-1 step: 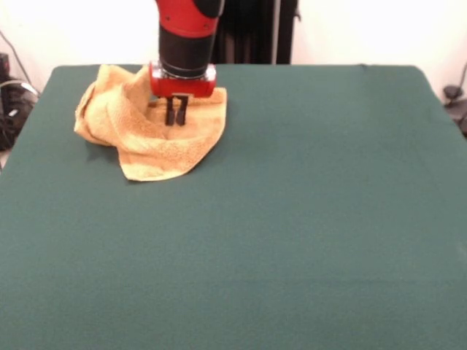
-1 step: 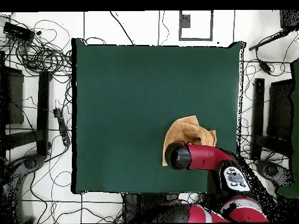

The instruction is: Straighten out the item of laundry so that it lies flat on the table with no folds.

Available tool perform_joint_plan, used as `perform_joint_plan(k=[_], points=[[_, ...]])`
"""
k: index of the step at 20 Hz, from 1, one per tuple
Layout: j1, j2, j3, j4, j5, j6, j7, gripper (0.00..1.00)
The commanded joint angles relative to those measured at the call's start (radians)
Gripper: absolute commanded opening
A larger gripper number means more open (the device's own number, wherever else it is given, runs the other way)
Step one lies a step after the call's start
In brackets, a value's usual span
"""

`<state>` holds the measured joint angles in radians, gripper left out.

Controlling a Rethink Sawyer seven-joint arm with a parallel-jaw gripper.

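Currently the end effector (image 1: 176,117), fingers nearly together, pinches the crumpled towel (image 1: 146,135) at the bench's (image 1: 292,219) 11 o'clock corner, presumably for unfolding.

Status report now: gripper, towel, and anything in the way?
Gripper down on towel, fingers close together, grasp unclear. Towel crumpled, folded, near table corner. Nothing else on table.

1. The towel (image 1: 149,127) is orange-tan terry cloth, crumpled and folded over itself, with raised folds along its left side and one corner pointing toward the near edge.
2. It lies at the far left of the table (image 1: 292,219), a wide surface covered in dark green cloth, in the front view.
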<state>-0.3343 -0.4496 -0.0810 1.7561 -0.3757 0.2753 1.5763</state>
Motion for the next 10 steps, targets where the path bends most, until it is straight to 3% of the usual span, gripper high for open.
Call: perform_joint_plan(k=[1,5,10], points=[[0.124,0.027,0.11,0.033,0.187,-0.05,0.337,0.0],[0.152,-0.001,0.094,0.03,0.253,0.038,0.318,0.0],[0.185,-0.009,0.078,0.035,0.32,0.014,0.317,0.0]])
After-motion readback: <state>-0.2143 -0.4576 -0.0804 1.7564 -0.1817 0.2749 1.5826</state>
